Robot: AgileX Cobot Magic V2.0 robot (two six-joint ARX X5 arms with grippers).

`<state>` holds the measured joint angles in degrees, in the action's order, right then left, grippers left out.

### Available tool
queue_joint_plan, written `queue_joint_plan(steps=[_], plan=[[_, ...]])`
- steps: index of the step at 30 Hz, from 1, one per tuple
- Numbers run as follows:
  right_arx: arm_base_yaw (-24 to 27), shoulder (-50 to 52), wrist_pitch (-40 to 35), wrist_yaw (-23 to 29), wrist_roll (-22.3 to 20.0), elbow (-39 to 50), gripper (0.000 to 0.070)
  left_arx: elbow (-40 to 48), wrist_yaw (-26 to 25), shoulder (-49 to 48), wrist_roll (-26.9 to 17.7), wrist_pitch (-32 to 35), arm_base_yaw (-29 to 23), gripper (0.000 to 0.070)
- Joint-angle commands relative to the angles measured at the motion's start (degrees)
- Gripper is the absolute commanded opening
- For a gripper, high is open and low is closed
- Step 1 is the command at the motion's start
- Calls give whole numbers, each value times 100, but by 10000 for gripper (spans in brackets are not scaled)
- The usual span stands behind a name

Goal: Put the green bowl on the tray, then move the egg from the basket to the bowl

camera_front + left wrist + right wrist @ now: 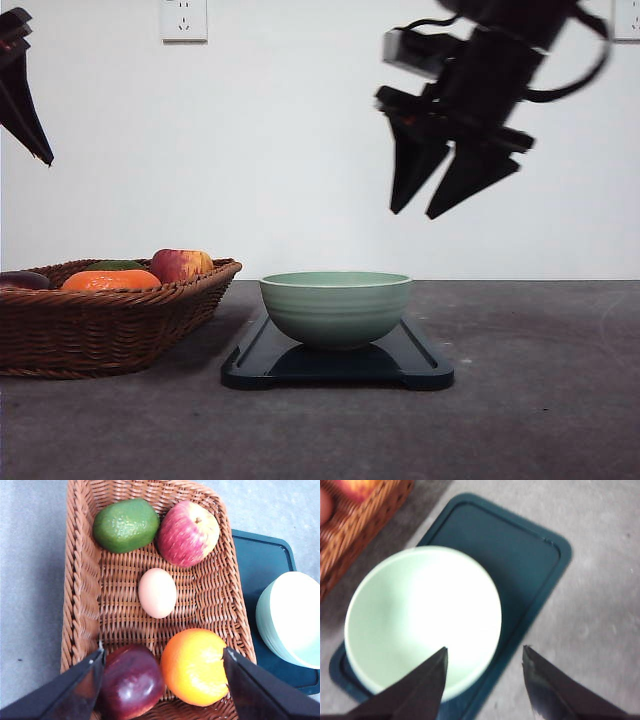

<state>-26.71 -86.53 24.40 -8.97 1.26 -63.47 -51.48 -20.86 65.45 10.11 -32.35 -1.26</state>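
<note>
We see the green bowl (336, 307) sitting upright on the tray (420, 362), toward the tray's end nearest the front camera, so that the far part of the tray lies bare. The tray rests on the grey table (540, 420) just beside the basket, a narrow gap between them.

In the left wrist view the egg (157, 593) lies in the middle of the basket floor, touching nothing that we can make out. Around it sit a green fruit (126, 525) and an apple (188, 533) at one end, a dark red fruit (131, 681) and an orange (193, 666) at the other.

Our left gripper (162, 680) hangs above the basket with its fingers spread wide and nothing between them; the dark red fruit and the orange show in the gap. Our right gripper (433, 200) is high in the air above the tray, well clear of the bowl, its fingers also apart and empty. In its wrist view, the bowl's pale inside is washed out by glare.
</note>
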Motion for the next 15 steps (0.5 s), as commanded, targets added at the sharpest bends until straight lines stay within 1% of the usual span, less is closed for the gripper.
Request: queue_joint_plan(steps=[1, 4, 6, 11, 15], plan=[[6, 243, -263, 15, -61, 351, 292, -131, -22, 37, -39, 22, 0, 472], [101, 767, -614, 21, -113, 1056, 289, -131, -22, 37, -39, 20, 0, 472], [207, 1101, -755, 13, -247, 1479, 288, -131, -22, 37, -39, 17, 0, 472], [610, 1806, -783, -31, -521, 2297, 288, -131, -22, 37, -42, 18, 1, 472], [930, 2236, -828, -175, -350, 2563, 287, -131, -23, 37, -27, 19, 15, 472]])
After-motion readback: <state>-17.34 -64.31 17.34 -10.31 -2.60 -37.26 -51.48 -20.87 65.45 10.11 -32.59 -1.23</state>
